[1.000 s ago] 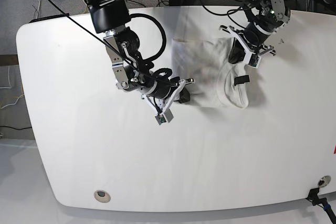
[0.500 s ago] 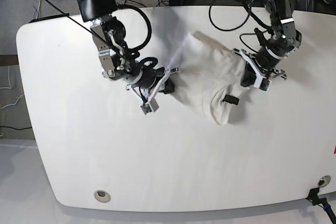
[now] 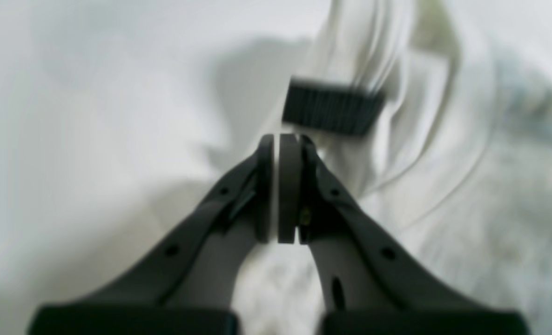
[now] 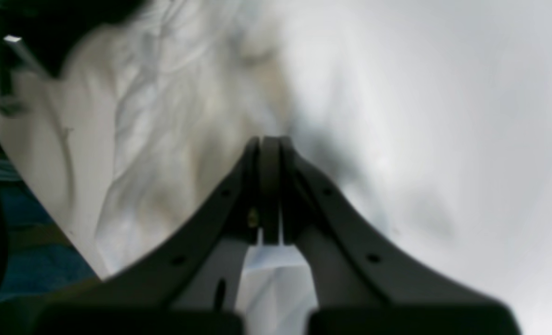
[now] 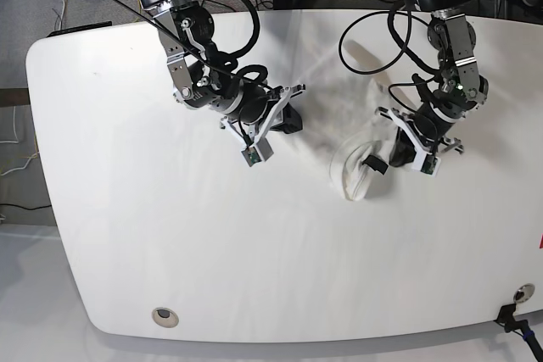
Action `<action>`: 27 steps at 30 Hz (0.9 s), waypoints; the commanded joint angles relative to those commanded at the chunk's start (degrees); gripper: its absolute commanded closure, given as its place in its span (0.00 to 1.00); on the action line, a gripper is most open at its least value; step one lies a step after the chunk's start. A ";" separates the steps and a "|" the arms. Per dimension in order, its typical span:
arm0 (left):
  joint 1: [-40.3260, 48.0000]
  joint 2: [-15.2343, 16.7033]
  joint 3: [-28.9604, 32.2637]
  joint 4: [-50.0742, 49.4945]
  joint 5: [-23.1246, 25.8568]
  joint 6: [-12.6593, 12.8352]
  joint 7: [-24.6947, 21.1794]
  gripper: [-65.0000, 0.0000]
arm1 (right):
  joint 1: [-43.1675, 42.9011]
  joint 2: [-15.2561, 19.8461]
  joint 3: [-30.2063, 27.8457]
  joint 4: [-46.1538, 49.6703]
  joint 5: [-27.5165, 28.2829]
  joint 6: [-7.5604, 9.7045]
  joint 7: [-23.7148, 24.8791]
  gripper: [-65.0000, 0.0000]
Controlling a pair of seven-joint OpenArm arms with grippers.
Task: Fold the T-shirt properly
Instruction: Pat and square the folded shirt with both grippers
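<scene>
The T-shirt (image 5: 349, 174) is plain white and blurred, and it stretches between my two grippers above the table. Its collar hangs low with the black neck label (image 5: 372, 164) showing. In the left wrist view the label (image 3: 332, 111) lies just beyond the left gripper (image 3: 283, 139), which is shut on a thin fold of the T-shirt (image 3: 443, 195). In the base view that gripper (image 5: 399, 152) is beside the collar. The right gripper (image 4: 269, 139) is shut on the T-shirt (image 4: 131, 139); in the base view it (image 5: 293, 116) holds the far end.
The white table (image 5: 254, 243) has a round grommet (image 5: 165, 317) near its front left. A black clamp (image 5: 513, 315) sits at the front right corner. Cables and stands crowd the floor behind the table's far edge.
The right gripper has gone up and towards the table's middle. The left gripper has dropped nearer the front. The T-shirt has swung with them, but its collar has stayed about where it was.
</scene>
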 joint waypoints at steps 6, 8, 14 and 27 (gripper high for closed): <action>8.62 0.00 -0.26 10.11 -0.09 0.00 0.00 1.00 | 3.78 0.26 -0.18 -0.09 -0.26 0.00 -0.09 1.00; 11.69 0.26 -0.26 11.96 -0.18 0.00 0.00 1.00 | 4.66 0.18 -0.18 -1.14 -0.26 0.35 -0.09 1.00; 16.97 1.32 -0.26 12.22 -0.44 0.00 0.00 1.00 | 6.95 0.09 -0.18 -6.68 -0.44 0.44 0.26 1.00; 8.18 2.29 0.00 -0.53 0.00 0.00 0.00 1.00 | 3.60 1.32 -0.18 -7.12 -0.53 0.44 0.26 1.00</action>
